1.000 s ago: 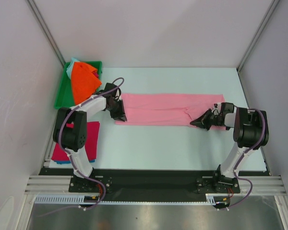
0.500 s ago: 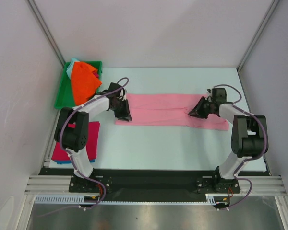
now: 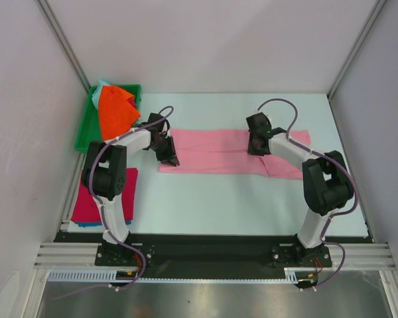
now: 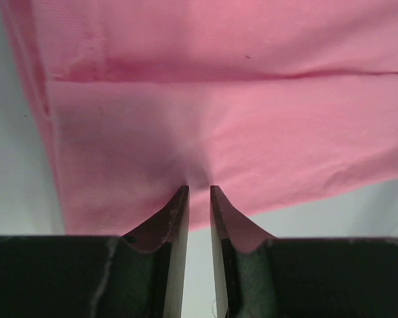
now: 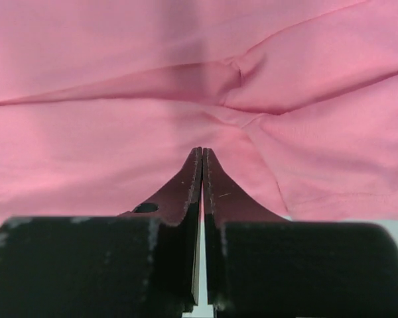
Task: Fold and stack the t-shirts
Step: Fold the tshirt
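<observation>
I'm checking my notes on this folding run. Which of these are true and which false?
1. The pink t-shirt lies as a long strip across the table. True.
2. The orange t-shirt sits in the green tray. True.
3. The right gripper is wide open. False: it is shut, with its tips at the pink t-shirt.
4. The magenta-red t-shirt lies at the right edge of the table. False: it lies near the table's near left corner.
5. The left gripper is at the left end of the pink t-shirt. True.
</observation>
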You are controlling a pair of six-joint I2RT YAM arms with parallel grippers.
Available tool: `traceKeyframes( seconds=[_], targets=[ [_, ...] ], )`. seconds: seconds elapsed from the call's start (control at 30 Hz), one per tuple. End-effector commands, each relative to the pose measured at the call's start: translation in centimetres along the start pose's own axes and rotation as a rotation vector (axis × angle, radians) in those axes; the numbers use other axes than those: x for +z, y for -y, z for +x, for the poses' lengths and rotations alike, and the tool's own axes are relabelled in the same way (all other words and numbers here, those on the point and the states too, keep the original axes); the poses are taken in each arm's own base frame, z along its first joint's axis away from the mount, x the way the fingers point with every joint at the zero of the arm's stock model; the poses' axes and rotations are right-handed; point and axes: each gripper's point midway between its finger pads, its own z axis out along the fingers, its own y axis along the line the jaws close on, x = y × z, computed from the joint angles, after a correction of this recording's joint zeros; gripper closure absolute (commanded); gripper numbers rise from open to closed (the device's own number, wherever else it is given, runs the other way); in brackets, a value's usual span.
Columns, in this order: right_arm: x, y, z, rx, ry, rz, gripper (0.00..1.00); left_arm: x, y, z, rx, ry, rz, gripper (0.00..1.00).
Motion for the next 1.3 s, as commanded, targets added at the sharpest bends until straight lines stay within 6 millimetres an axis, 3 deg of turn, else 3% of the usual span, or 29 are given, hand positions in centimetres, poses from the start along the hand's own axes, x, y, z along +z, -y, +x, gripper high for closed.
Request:
traceKeyframes(
  seconds=[0.0, 0.17, 0.43, 0.73, 1.27],
  targets=[
    [0.5, 1.6, 0.3, -0.13, 0.01, 0.212, 1.0, -0.1, -0.2, -1.2, -0.09, -0.002, 0.039, 0.76],
    [0.8, 0.9, 0.9, -0.209, 0.012, 0.266, 1.0, 0.1, -1.5, -1.5, -0.145, -0.008, 0.047, 0.76],
    [1.2, 2.0, 0.3, -0.336, 0.029, 0.422, 1.0, 0.4, -2.0, -1.3, -0.149, -0.018, 0.043, 0.77],
    [2.3, 3.2, 1.4, -0.345, -0.008, 0.458, 1.0, 0.3, -2.6, -1.3, -0.16, -0.017, 0.043, 0.77],
    [4.1, 3.5, -0.4, -0.37, 0.007, 0.493, 1.0, 0.1, -2.7, -1.3, -0.162, -0.011, 0.044, 0.77]
  ],
)
